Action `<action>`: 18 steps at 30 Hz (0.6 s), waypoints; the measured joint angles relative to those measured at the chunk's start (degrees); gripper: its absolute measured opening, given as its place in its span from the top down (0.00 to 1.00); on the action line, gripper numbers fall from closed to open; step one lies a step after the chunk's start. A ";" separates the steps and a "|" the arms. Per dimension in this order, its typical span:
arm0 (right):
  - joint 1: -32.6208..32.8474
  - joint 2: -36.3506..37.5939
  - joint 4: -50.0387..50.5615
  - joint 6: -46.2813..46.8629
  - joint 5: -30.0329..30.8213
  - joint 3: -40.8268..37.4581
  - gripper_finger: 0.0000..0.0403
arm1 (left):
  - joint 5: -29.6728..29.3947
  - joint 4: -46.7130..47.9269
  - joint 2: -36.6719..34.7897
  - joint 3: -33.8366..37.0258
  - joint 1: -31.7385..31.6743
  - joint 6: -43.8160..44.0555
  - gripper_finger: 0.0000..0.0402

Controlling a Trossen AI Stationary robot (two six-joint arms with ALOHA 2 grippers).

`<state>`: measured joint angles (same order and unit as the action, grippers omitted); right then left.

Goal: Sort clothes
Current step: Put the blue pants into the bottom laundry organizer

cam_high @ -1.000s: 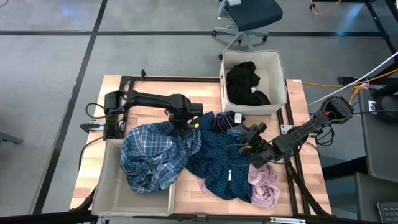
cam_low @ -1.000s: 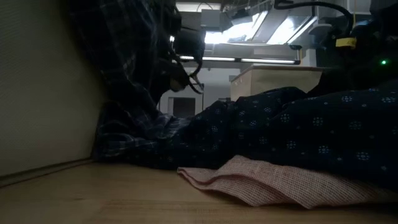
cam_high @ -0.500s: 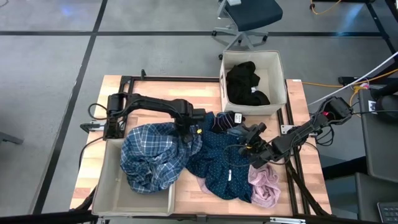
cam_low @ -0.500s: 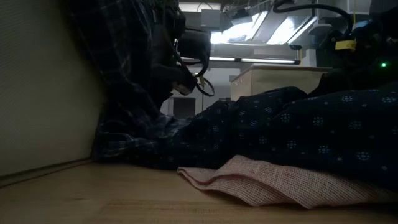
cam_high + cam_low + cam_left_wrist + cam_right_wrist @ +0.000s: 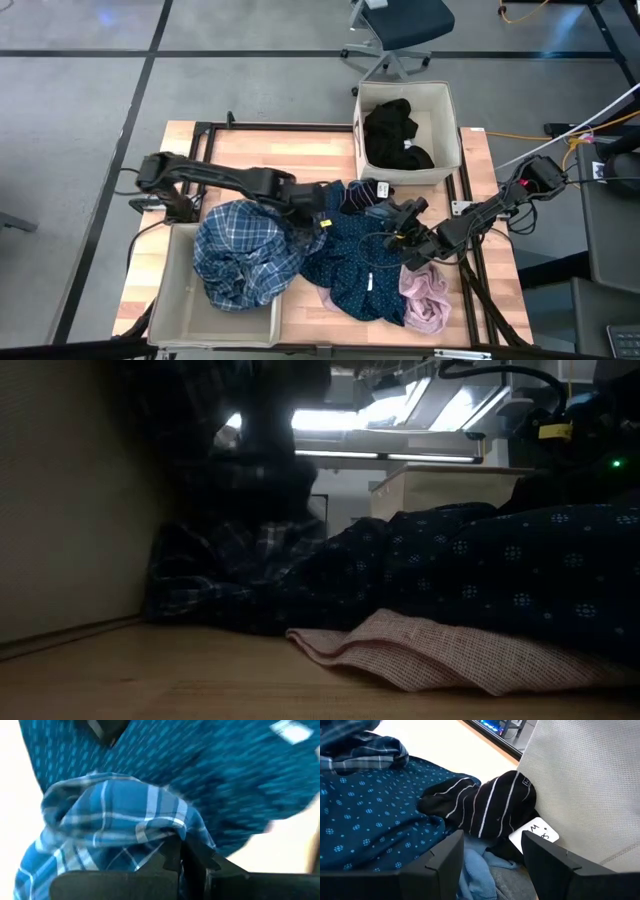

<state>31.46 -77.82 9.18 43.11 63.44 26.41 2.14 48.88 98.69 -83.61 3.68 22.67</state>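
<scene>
— High view first, from our left: what do we have?

— We see a beige fabric box (image 5: 170, 300) at the table's left front corner, with the blue plaid shirt (image 5: 245, 250) heaped over its rim and spilling onto the wooden table (image 5: 260, 155). Our left gripper (image 5: 318, 212) sits at that shirt's right edge, where it meets the navy dotted garment (image 5: 350, 255).

— And its fingers?

— Pressed together on a fold of plaid; the left wrist view shows the cloth bunched right at the dark fingertips (image 5: 182, 855), with the navy garment behind it.

— Moving on across the middle?

— We find the navy piece spread in the centre, a black piece with white stripes (image 5: 485, 802) just beyond it beside the second box (image 5: 408, 130), which holds a black garment (image 5: 395, 130). A pale pink piece (image 5: 425, 298) lies at the front, touching the navy one.

— Our right gripper?

— Our right gripper (image 5: 405, 213) hovers over the navy garment's right edge, fingers spread, gripping nothing; its wrist view shows the striped piece between them, farther off.
</scene>
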 joint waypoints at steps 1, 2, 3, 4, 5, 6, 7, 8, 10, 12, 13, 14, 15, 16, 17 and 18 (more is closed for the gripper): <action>0.00 0.01 -0.19 0.00 0.02 0.00 0.50 | 0.00 -0.82 -1.42 0.00 0.50 0.09 1.00; 0.00 0.02 -0.37 0.00 0.01 0.00 0.50 | -0.28 -1.89 -2.93 0.00 1.02 0.14 1.00; 0.00 0.02 -0.38 0.00 0.01 0.00 0.50 | -1.12 -2.89 -4.49 0.00 1.58 0.46 1.00; 0.00 0.02 -0.40 0.00 0.03 0.00 0.50 | -2.25 -3.79 -5.97 0.00 2.21 0.62 1.00; 0.00 0.02 -0.59 -0.02 0.02 0.00 0.50 | -3.42 -4.75 -7.70 0.00 2.79 0.74 1.00; 0.00 0.02 -0.62 -0.04 0.02 0.00 0.50 | -4.96 -5.61 -9.40 0.00 3.41 0.90 1.00; 0.00 0.02 -0.64 -0.04 0.04 0.00 0.50 | -6.68 -6.50 -11.12 0.00 4.07 0.90 1.00; 0.00 0.04 -0.82 -0.04 0.05 0.00 0.50 | -8.63 -7.25 -13.02 0.00 4.78 0.89 1.00; 0.00 0.04 -0.78 -0.07 0.08 0.02 0.50 | -12.94 -8.80 -16.44 0.00 6.38 0.84 1.00; 0.00 0.04 -0.83 -0.07 0.09 0.02 0.50 | -17.75 -10.36 -19.89 -0.02 8.46 0.13 1.00; 0.00 0.04 -0.96 -0.07 0.13 0.02 0.50 | -20.24 -11.12 -21.71 -0.02 9.56 -0.52 1.00; 0.00 0.04 -1.08 -0.10 0.10 0.02 0.50 | -23.13 -12.05 -23.38 -0.02 11.07 -1.12 1.00; 0.00 0.04 -1.09 -0.11 0.13 0.02 0.50 | -25.84 -13.17 -25.13 -0.02 12.49 -2.14 1.00; 0.00 0.04 -1.26 -0.11 0.11 0.02 0.50 | -28.59 -14.00 -26.72 -0.02 14.12 -3.07 1.00; 0.00 0.04 -1.28 -0.23 0.13 0.02 0.50 | -31.47 -15.08 -28.24 -0.02 15.77 -3.98 1.00; 0.00 0.04 -1.46 -0.32 0.17 0.02 0.50 | -34.19 -16.22 -29.76 -0.02 17.46 -5.12 1.00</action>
<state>31.46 -77.78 7.71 42.79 63.61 26.44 -32.05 32.66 68.93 -83.64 21.14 17.55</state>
